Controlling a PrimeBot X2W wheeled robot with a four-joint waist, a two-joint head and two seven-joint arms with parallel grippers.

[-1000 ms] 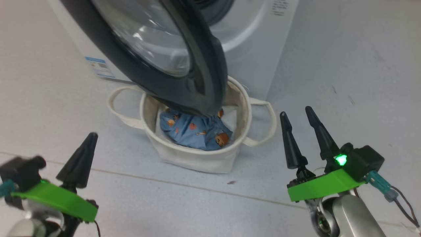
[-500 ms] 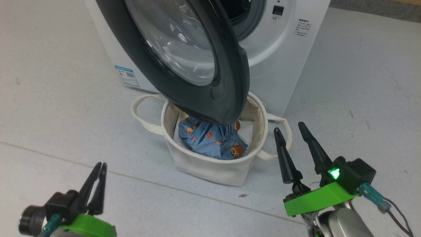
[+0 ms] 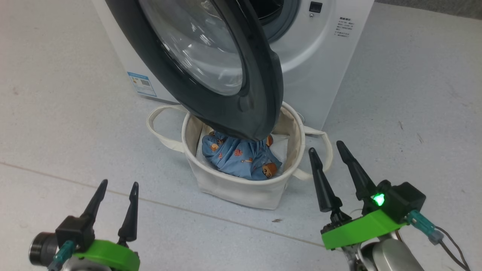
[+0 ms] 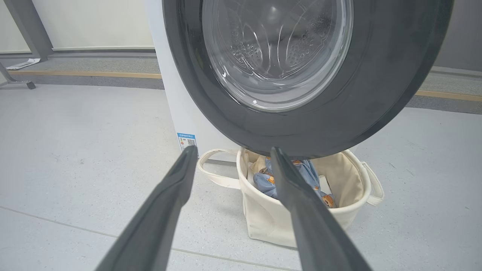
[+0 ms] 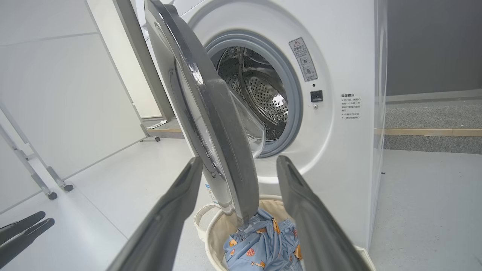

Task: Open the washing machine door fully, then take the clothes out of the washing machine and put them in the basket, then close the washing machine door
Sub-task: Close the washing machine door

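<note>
**Grey floor, door open over a loaded basket: closing not yet done**

Setting: a pale grey floor (image 3: 56, 113) with light wall panels behind. The washing machine (image 3: 324, 67) stands on this floor and serves as the reference throughout.

Task items: the door (image 3: 260, 86) is swung out from the washing machine, hinged on the robot's left side of the drum mouth. Its lower rim hangs over the basket (image 3: 241, 190), which sits on the floor directly in front of the washing machine. The clothes (image 3: 241, 160) lie inside the basket, beneath that rim. What shows of the drum in the right wrist view looks empty.

Claws: the left claw (image 3: 119, 182) and the right claw (image 3: 325, 146) both have their fingers spread wide and hold nothing. Both are well in front of the washing machine, apart from the door.

Deciding relation: the door lies ahead of both claws. Its outer face is turned squarely to the left claw, while the right claw sees it nearly edge-on. The right claw appears nearer to the free edge. In my judgement, a push on the outer face towards the washing machine suits the right claw better.

Writing: a blue label (image 3: 141, 83) low on the washing machine's front carries a code square. A warning sticker (image 5: 303, 58) with a red triangle and a block of printed lines (image 5: 350, 106) sit beside the drum mouth. None is legible, and no brand can be read.
</note>
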